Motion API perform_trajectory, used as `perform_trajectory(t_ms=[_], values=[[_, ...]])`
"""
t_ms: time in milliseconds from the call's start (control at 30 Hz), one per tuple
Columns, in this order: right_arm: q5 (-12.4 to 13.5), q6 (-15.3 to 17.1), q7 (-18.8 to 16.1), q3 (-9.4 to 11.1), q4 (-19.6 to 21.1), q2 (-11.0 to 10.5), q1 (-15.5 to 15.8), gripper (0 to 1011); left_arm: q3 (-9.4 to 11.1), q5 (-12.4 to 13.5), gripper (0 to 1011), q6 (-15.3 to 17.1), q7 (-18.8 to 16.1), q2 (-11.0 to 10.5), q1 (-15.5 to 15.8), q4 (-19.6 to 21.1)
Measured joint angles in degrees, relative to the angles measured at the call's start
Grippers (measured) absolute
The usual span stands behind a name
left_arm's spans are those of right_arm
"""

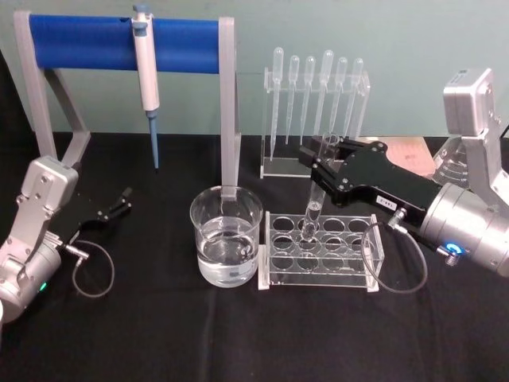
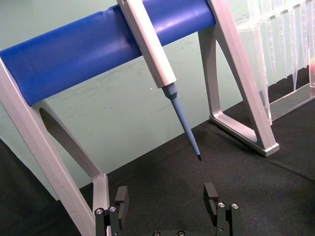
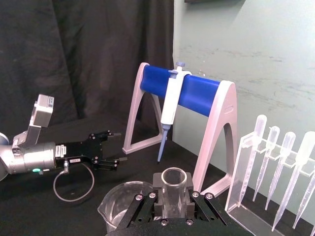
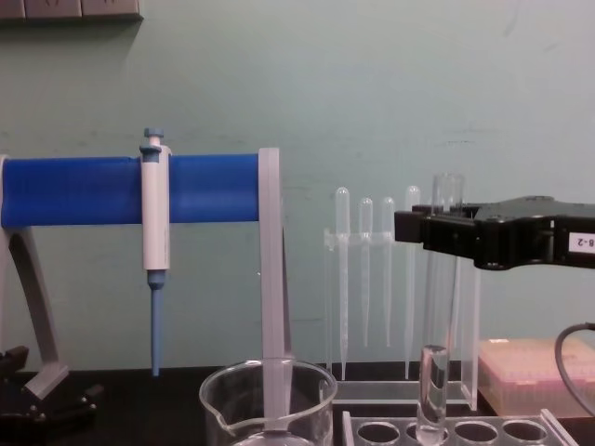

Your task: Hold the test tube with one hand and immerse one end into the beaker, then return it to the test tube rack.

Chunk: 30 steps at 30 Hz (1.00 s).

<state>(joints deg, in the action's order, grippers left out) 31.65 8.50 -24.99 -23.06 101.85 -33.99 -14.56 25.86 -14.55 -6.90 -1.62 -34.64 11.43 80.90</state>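
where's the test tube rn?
Head view: test tube is upright over the rack, right of the beaker, its upper part clamped in the right claw.

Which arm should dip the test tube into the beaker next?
Right. Its pincer is shut on the test tube, upright over the rack beside the beaker. The left pincer sits open, far left.

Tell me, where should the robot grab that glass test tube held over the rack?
Best near the top, just under the rim. The test tube is upright over the rack, so its lower part stays free. Come from the side, jaws level, squeezing its round wall. The right gripper already holds it that way. The beaker sits beside the rack; the left gripper rests apart, open.
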Motion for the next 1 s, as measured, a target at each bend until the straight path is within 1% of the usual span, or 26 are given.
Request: perform_trajectory(t_ms=[267, 433, 800, 1000], values=[[-0.6, -0.4, 0.1, -0.2, -0.9, 0.5, 0.3, 227, 0.0, 0.0, 1000, 0.0, 0.0, 0.0, 0.0, 0.0], [-1.2, -1.2, 0.0, -0.6, -2.6, 1.4, 0.5, 226, 0.0, 0.0, 1000, 0.0, 0.0, 0.0, 0.0, 0.0], [-1.8, -2.7, -0.7, -0.8, -5.3, 2.5, 1.2, 226, 0.0, 0.0, 1000, 0.0, 0.0, 0.0, 0.0, 0.0], [-2.8, -2.5, -0.9, -1.2, -6.3, 2.9, 1.1, 226, 0.0, 0.0, 1000, 0.0, 0.0, 0.0, 0.0, 0.0]])
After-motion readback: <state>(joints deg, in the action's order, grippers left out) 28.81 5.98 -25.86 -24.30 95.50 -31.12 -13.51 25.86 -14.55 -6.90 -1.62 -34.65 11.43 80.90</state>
